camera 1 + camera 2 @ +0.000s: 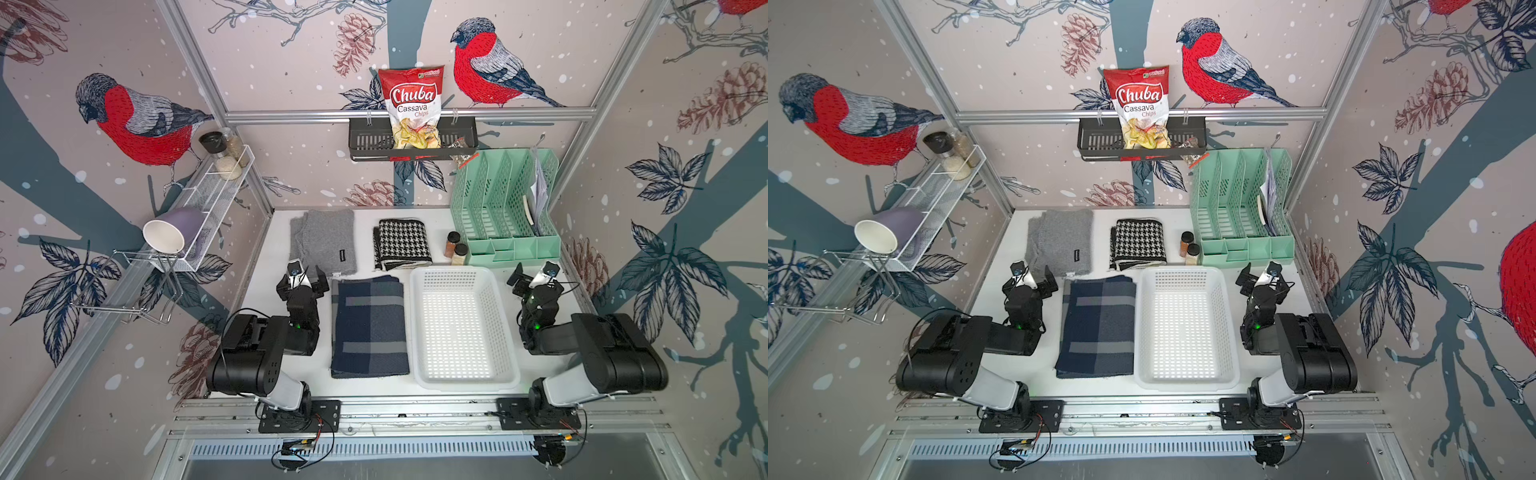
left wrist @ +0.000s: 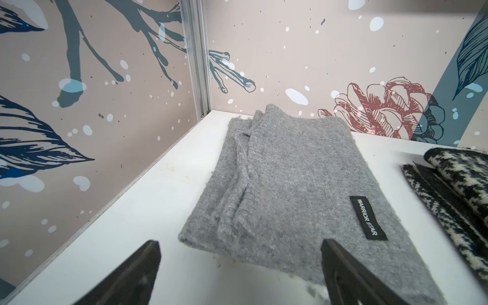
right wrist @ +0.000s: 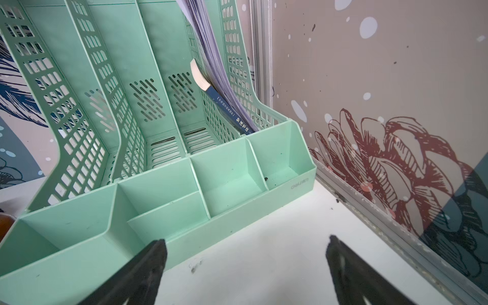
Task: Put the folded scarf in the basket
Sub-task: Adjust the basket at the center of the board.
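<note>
Up top, both top views hang high over the front rail, looking steeply down and back across the whole worktop (image 1: 365, 237), both arms and three walls: nearly the same picture, nudged sideways. Down low now, the left wrist camera sits just behind the left tool (image 2: 240, 245), facing the far corner, close on the grey scarf (image 2: 285, 184), which both top views also catch. The right wrist camera peers past the right tool (image 3: 247, 240), close on the mint-green organiser (image 3: 158, 206), shared with both top views too.
</note>
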`<control>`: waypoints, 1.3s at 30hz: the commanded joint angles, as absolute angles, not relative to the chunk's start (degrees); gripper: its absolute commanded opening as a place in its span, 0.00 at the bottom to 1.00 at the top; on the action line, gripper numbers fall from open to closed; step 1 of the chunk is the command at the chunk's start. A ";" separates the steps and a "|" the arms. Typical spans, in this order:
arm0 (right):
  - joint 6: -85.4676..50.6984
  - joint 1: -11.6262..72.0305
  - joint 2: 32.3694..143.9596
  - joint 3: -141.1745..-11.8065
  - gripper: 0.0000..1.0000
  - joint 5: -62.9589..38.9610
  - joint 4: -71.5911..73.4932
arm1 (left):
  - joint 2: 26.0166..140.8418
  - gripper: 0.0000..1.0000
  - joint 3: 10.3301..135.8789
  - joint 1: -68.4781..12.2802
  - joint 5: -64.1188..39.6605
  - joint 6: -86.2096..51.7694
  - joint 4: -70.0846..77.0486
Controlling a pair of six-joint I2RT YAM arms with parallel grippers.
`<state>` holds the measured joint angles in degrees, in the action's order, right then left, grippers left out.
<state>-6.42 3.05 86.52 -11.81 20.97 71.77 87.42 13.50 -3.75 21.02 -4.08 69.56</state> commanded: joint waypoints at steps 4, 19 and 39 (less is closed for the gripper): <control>-7.05 3.14 86.26 -11.87 1.00 21.09 72.27 | 87.19 0.98 13.61 -3.52 20.59 -3.92 70.49; -7.12 3.16 86.35 -11.87 1.00 21.05 72.29 | 87.19 0.98 13.62 -3.52 20.59 -3.87 70.46; -4.28 10.46 70.31 -19.20 1.00 36.43 54.46 | 71.35 0.98 21.80 -5.42 17.81 -3.85 48.39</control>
<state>-5.69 9.67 74.08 -17.39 30.09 61.41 74.78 21.02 -4.60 19.05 -3.03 56.95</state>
